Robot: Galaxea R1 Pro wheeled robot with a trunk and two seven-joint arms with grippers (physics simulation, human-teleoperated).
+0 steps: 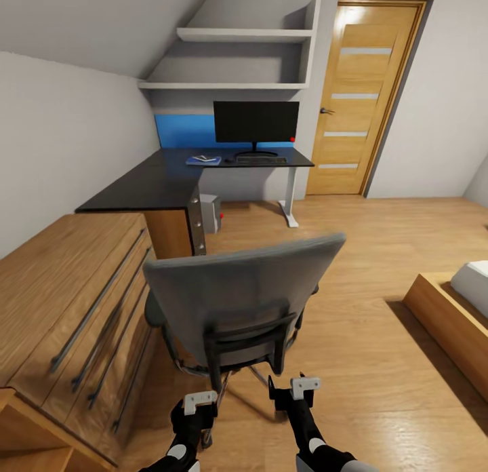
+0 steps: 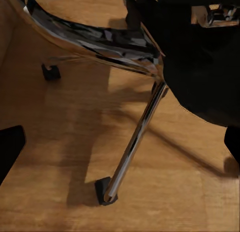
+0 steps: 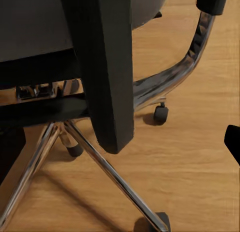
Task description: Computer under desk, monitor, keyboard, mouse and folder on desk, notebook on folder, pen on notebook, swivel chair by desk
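Note:
The grey swivel chair (image 1: 244,296) stands right in front of me with its back toward me; its chrome base (image 2: 135,137) and castors (image 3: 160,113) rest on the wooden floor. My left gripper (image 1: 200,401) and right gripper (image 1: 295,388) hover just behind its lower back, both open and holding nothing. Beyond it, the black L-shaped desk (image 1: 156,184) carries the monitor (image 1: 256,123), the keyboard (image 1: 261,160), a small dark mouse (image 1: 229,161) and the blue folder (image 1: 203,161) with something small on it. The notebook and the pen are too small to tell apart. The computer (image 1: 211,214) sits under the desk.
A light wooden drawer cabinet (image 1: 74,302) runs along the left, close to the chair. A bed frame (image 1: 454,316) juts in at the right. A wooden door (image 1: 362,99) and wall shelves (image 1: 237,34) are at the back. Open floor lies between the chair and the desk.

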